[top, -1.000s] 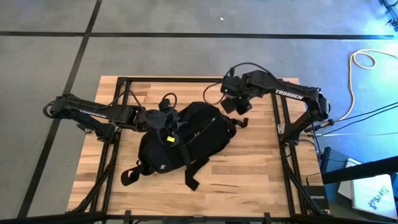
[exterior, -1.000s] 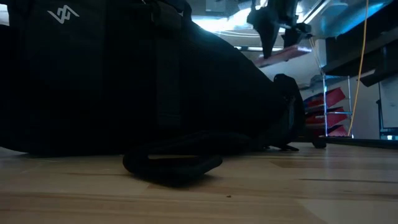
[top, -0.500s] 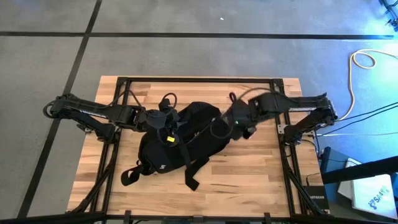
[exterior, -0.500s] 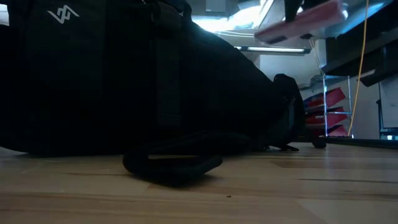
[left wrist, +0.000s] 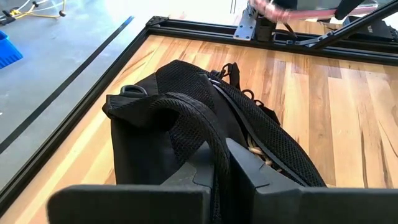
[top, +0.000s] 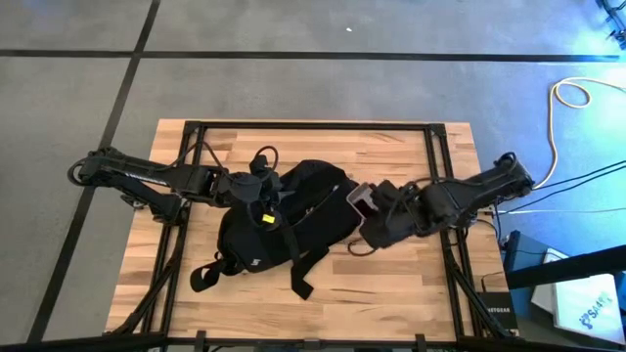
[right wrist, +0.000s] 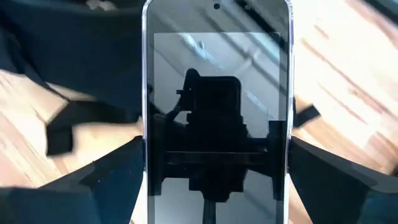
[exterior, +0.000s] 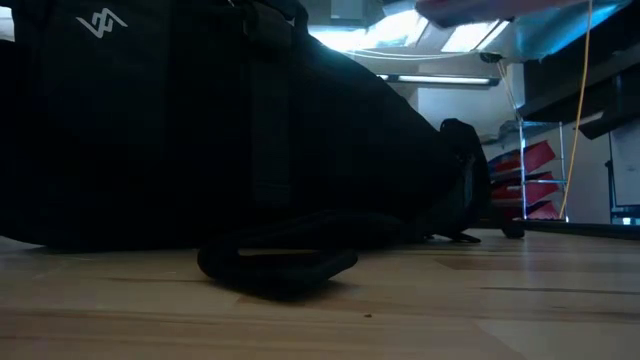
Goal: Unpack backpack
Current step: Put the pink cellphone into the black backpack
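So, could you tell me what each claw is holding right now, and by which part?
The right claw holds a phone by its long side edges, near the middle. The left claw is shut on a strap of the backpack.

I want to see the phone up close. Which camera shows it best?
The right wrist view: the phone fills it, held between the right gripper's fingers. The high view shows it small. The low and left wrist views show only a pinkish blur.

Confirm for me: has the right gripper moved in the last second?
Yes. In the high view the right gripper, holding a phone, has swung from near the table's far edge toward the near side, beside the backpack.
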`<state>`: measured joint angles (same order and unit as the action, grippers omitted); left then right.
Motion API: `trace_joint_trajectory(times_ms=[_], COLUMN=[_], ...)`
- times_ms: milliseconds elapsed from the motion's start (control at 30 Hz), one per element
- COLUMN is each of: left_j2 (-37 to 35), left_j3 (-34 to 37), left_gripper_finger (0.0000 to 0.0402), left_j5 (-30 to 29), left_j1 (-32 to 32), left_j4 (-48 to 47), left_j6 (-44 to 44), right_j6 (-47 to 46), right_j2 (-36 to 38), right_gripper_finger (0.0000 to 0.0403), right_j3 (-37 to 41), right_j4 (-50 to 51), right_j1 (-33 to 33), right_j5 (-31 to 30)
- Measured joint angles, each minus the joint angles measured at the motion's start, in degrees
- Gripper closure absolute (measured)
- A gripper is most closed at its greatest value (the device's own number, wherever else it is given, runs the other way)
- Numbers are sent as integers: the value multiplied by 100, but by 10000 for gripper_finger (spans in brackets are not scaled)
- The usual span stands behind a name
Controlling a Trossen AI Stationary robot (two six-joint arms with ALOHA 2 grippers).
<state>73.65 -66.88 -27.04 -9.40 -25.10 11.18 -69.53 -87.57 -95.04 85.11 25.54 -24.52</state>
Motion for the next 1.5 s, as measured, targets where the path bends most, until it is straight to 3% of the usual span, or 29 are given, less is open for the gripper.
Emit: trace_joint_trajectory(times_ms=[233, 500, 900, 1500], left_j2=[0, 0, 0, 0], left_j3=[1, 1, 1, 1], left_gripper_finger=[396, 396, 396, 396], left_j5=[1, -1, -1, -1], left_j1=[-1, 1, -1, 1], left_j4=[0, -1, 0, 0], left_j6=[0, 0, 0, 0], right_j6=[-434, -742, -594, 468], right_j2=[2, -2, -4, -4], right_gripper_finger=[66, 66, 66, 66], right_j3=[87, 896, 2145, 3036], right_j4=[-496, -1140, -3031, -5432], right_j1=[681, 1098, 1169, 1158], right_j5=[-951, -1721, -3171, -4337])
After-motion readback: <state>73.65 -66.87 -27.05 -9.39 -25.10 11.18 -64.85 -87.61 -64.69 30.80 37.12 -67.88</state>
